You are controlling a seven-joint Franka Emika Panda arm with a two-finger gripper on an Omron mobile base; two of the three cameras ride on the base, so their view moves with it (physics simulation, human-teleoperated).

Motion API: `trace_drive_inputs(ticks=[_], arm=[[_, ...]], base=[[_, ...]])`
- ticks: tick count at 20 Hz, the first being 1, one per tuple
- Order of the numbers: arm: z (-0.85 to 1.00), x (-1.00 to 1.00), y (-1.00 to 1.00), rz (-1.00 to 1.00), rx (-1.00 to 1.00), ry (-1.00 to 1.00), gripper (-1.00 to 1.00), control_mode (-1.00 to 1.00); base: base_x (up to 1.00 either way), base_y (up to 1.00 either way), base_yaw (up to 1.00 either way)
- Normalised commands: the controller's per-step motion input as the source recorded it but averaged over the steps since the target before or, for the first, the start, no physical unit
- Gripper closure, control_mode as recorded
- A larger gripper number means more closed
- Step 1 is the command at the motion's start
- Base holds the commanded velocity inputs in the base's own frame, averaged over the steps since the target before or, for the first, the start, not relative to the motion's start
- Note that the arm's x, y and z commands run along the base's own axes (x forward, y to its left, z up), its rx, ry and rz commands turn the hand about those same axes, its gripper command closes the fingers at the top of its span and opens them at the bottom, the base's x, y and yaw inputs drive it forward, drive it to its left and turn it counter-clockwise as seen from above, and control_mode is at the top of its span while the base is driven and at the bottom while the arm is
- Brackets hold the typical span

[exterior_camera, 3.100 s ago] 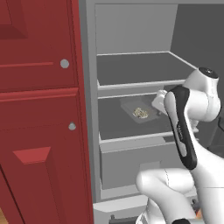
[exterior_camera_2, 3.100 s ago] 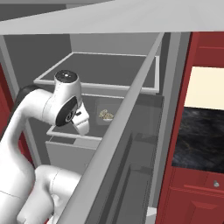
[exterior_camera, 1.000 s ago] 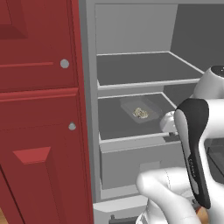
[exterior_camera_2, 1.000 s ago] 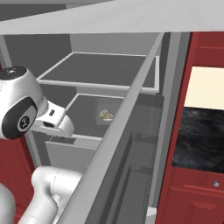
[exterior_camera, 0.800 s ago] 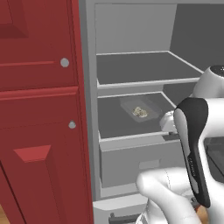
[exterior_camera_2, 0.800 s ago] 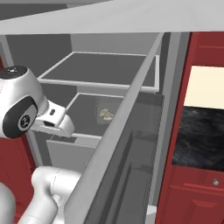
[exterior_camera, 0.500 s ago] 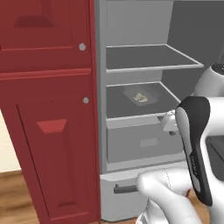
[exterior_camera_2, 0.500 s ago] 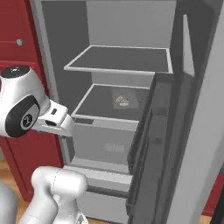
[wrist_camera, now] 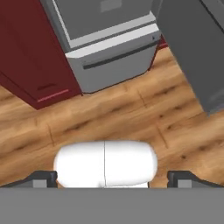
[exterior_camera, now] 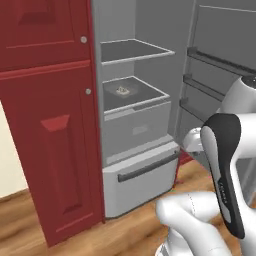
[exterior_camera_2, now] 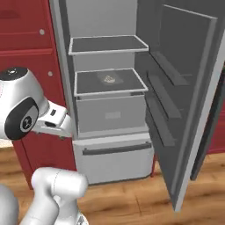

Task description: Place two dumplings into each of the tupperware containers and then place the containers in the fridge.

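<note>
Far left: red cabinet (exterior_camera: 50, 125) w/ round knobs, flush against the fridge (exterior_camera: 135, 125). Fridge door (exterior_camera_2: 184, 101) swung wide open to the right, door racks on its inner face. Inside, top to bottom: upper shelf (exterior_camera: 132, 50), bare; middle shelf (exterior_camera_2: 107, 83); closed grey bin below it; bottom drawer (exterior_camera: 142, 177) w/ dark bar handle (exterior_camera: 147, 167), shut.

On the middle shelf, toward the back: small shallow tupperware container (exterior_camera: 121, 90), also in right base view (exterior_camera_2: 108, 79). Tan lumps in it look like dumplings, too small to count. Sits roughly mid-shelf, apart from the side walls.

Arm is drawn up in front of the fridge, well clear of the shelves, hand aimed down at the wood floor (wrist_camera: 131, 113). Claw (wrist_camera: 112, 177): fingertips (wrist_camera: 43, 177) far apart at the bottom corners of hand view, nothing between them. Drawer front and cabinet base show at the top of hand view.
</note>
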Motion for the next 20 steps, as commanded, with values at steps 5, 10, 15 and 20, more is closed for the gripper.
trace_drive_inputs(ticks=[5, 10, 15, 20], arm=[[0.0, 0.0, 0.0, 0.0, 0.0, 0.0, -1.0, 1.0], [0.0, 0.0, 0.0, 0.0, 0.0, 0.0, -1.0, 1.0], [0.0, 0.0, 0.0, 0.0, 0.0, 0.0, -1.0, 1.0], [0.0, 0.0, 0.0, 0.0, 0.0, 0.0, -1.0, 1.0]], base=[[-0.51, 0.06, -0.97], [-0.29, 0.03, -1.0], [-0.21, 0.04, -0.99], [-0.02, -0.08, -0.9]])
